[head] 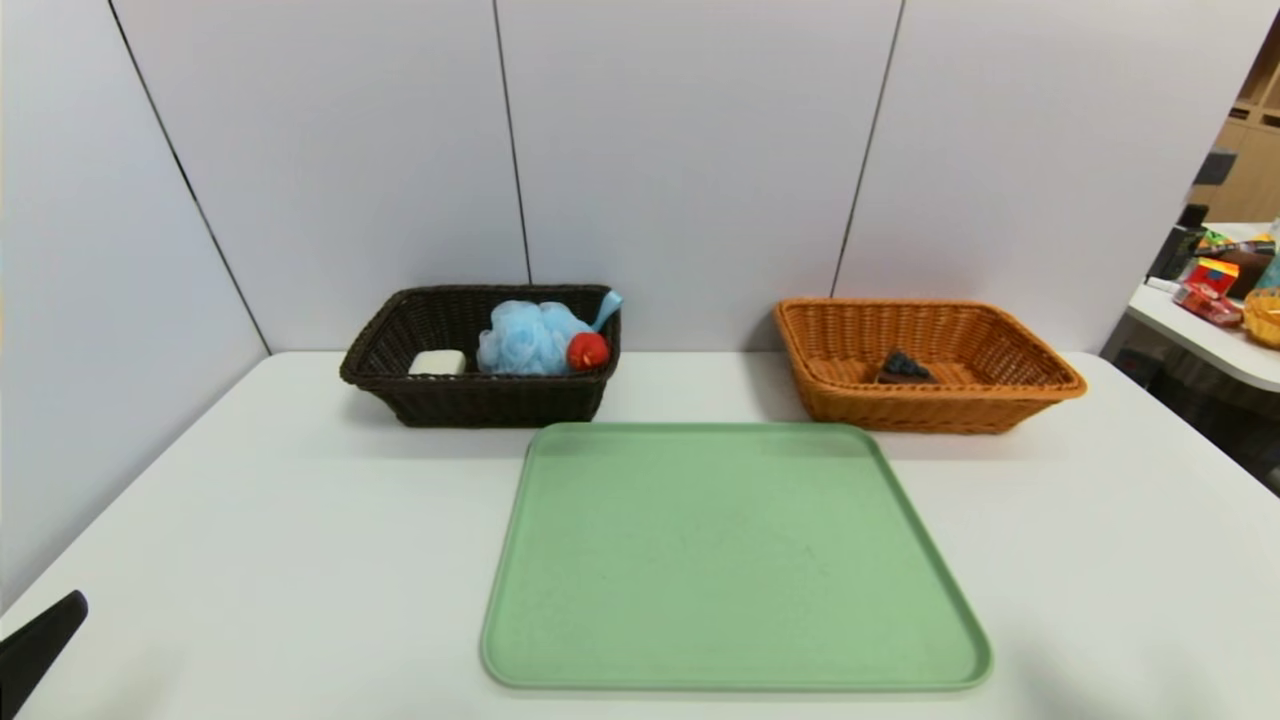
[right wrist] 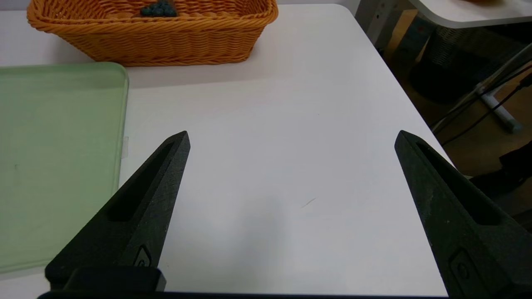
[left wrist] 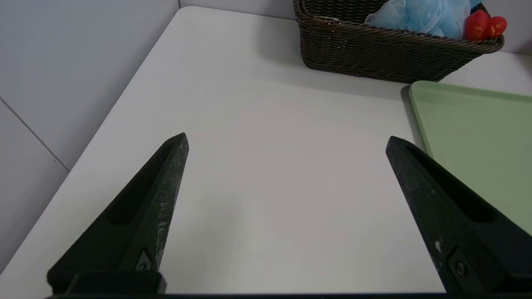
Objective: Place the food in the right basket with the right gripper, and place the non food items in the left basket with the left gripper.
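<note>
The dark brown left basket (head: pixel 372 352) at the table's back left holds a white soap bar (head: pixel 438 362), a light-blue bath puff (head: pixel 528 338) and a red duck toy (head: pixel 588 350). Inside the orange-tan right basket (head: pixel 1040 378) at the back right lies the chocolate cake slice (head: pixel 904 368). My left gripper (left wrist: pixel 286 141) hovers open and empty over the bare table near its front left corner; only one finger tip of it (head: pixel 40 645) shows in the head view. My right gripper (right wrist: pixel 292 138) hovers open and empty over the table's front right, out of the head view.
A bare green tray (head: pixel 735 560) lies at the table's middle front. Grey partition walls stand behind and to the left. Past the table's right edge (right wrist: pixel 390 70) are the floor, cables and a second table with clutter (head: pixel 1215 290).
</note>
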You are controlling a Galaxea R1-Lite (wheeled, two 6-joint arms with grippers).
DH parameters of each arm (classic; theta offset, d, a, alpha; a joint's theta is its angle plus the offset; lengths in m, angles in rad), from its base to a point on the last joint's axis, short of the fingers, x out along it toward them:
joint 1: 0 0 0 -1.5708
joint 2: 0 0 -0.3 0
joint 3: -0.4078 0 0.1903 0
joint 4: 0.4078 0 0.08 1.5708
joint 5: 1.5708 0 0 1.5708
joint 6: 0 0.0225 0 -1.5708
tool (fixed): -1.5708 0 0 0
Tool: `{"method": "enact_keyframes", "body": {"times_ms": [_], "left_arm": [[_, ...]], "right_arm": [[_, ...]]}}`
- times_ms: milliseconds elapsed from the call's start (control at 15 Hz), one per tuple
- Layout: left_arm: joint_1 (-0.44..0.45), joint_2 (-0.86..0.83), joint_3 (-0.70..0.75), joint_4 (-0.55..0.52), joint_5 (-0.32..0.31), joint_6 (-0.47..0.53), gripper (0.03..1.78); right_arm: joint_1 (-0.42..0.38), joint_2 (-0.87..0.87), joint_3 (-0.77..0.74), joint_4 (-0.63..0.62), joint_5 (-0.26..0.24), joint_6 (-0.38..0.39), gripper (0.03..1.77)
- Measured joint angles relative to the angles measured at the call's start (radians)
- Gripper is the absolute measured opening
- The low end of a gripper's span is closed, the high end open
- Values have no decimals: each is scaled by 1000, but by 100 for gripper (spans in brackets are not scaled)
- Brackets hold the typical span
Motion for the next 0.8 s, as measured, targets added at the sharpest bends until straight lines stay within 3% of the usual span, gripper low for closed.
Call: {"method": "enact_keyframes", "body": {"times_ms": [800], "left_arm": [[6,-220,149,2,-21,2,169]], "right_arm": [[-39,-301,184,15,-1,-4,170]]}}
